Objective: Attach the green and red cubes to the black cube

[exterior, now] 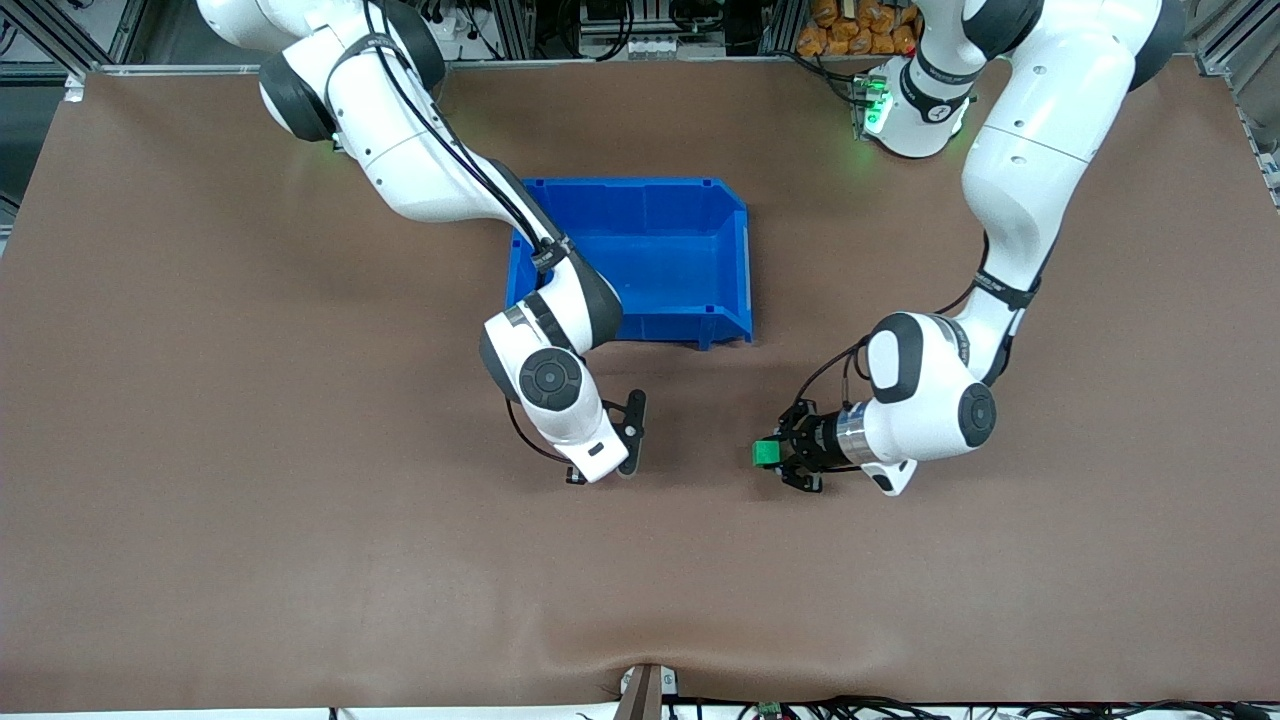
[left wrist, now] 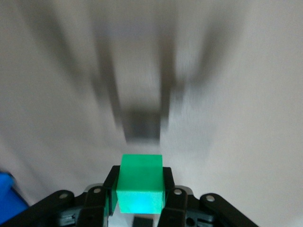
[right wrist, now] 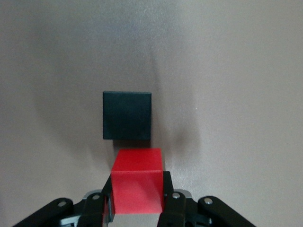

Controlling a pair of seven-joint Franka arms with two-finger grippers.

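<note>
My right gripper [right wrist: 138, 190] is shut on the red cube [right wrist: 138, 177]. It hangs just above the table, close beside the black cube [right wrist: 127, 115], which lies flat on the brown mat; a narrow gap separates the two. In the front view the right gripper [exterior: 632, 452] points down, and its hand hides both cubes. My left gripper [left wrist: 140, 190] is shut on the green cube [left wrist: 140, 182]. It is held tilted and low over the mat, and the green cube [exterior: 766, 455] points toward the right gripper. A dark blurred shadow [left wrist: 142, 125] shows ahead of the left gripper [exterior: 776, 456].
A blue bin [exterior: 655, 325] stands on the mat farther from the front camera than both grippers, with the right arm's forearm crossing its corner. Brown mat [exterior: 300, 500] lies bare around the grippers.
</note>
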